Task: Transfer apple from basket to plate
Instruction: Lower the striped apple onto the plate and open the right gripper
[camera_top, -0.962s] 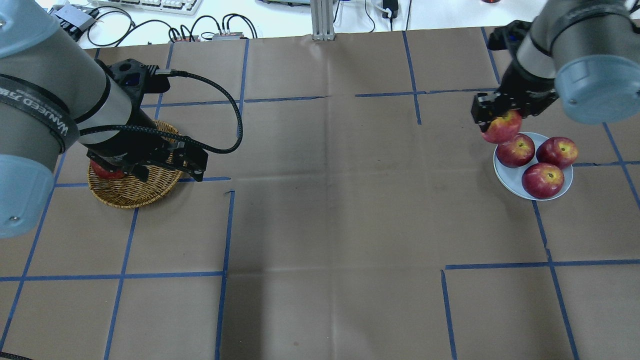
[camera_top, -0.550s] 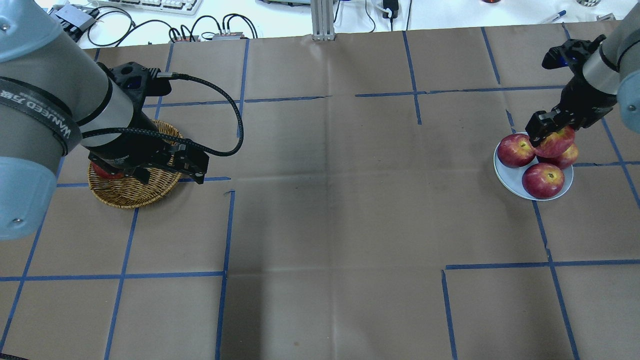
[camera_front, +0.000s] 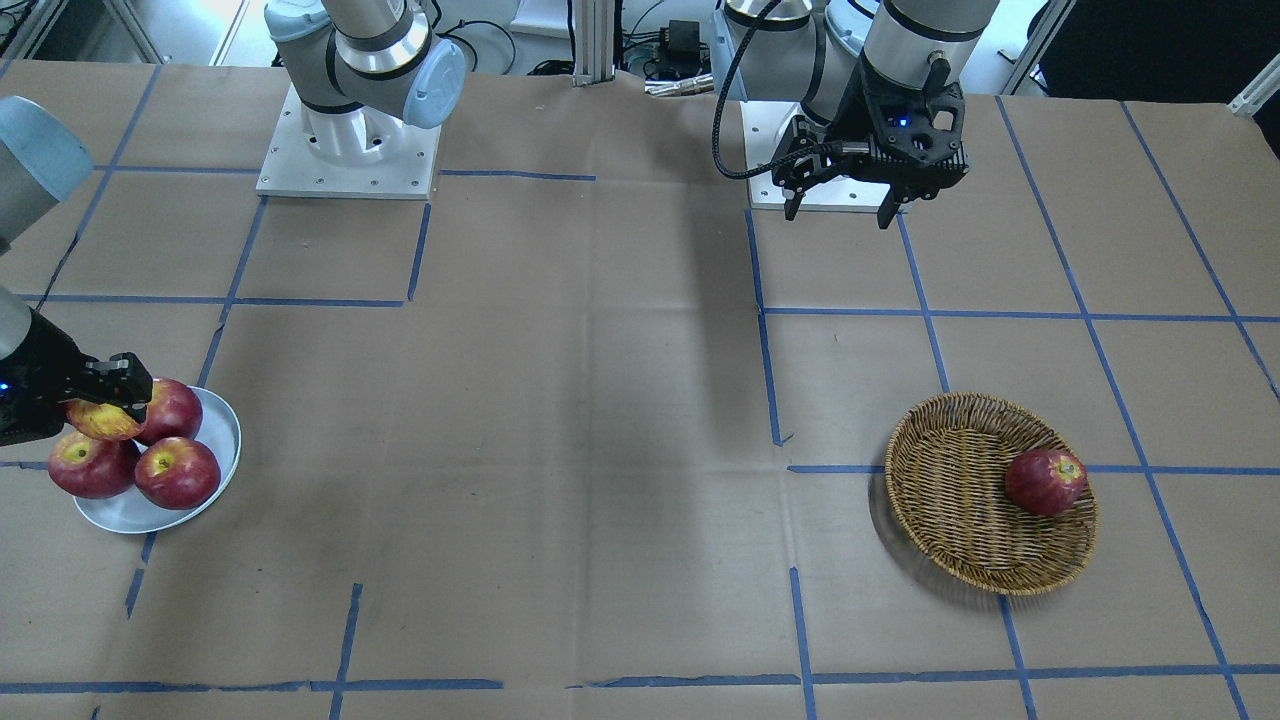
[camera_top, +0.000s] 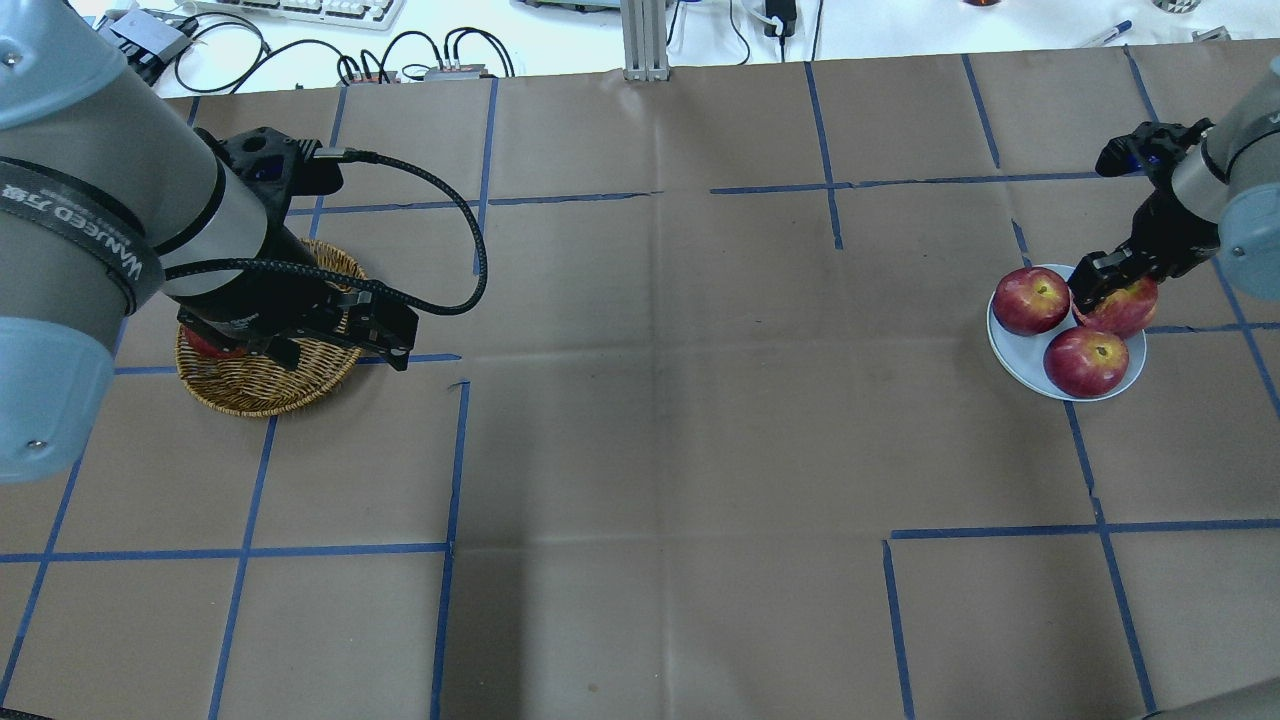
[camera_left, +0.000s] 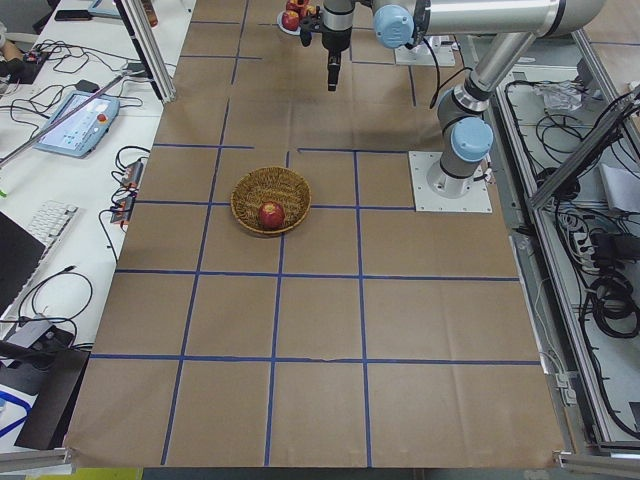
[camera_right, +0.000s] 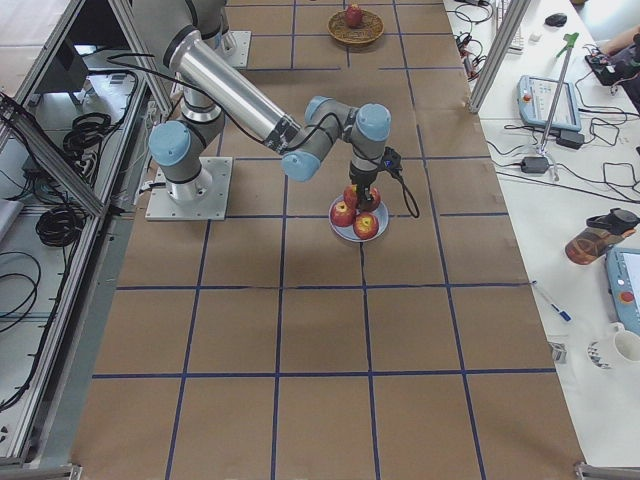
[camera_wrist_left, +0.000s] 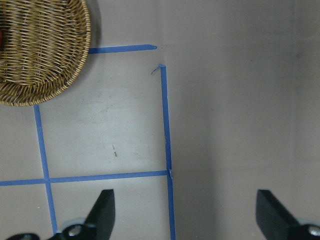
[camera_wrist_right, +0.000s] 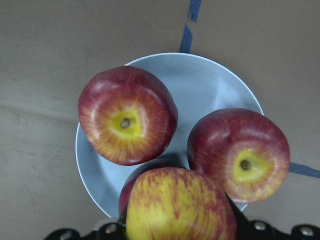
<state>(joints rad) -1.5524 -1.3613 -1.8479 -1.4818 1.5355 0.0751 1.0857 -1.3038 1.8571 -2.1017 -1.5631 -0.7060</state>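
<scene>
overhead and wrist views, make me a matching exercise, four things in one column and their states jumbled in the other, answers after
Things
1. yellow-streaked red apple
2. round woven brown wicker basket
3. round pale blue-grey plate
4. left hand

States
a. three dark red apples rest on it
b. open and empty, over brown table paper
c. gripped by the right hand above the plate
d. one dark red apple lies in it

Pairs: 1-c, 2-d, 3-a, 4-b
</scene>
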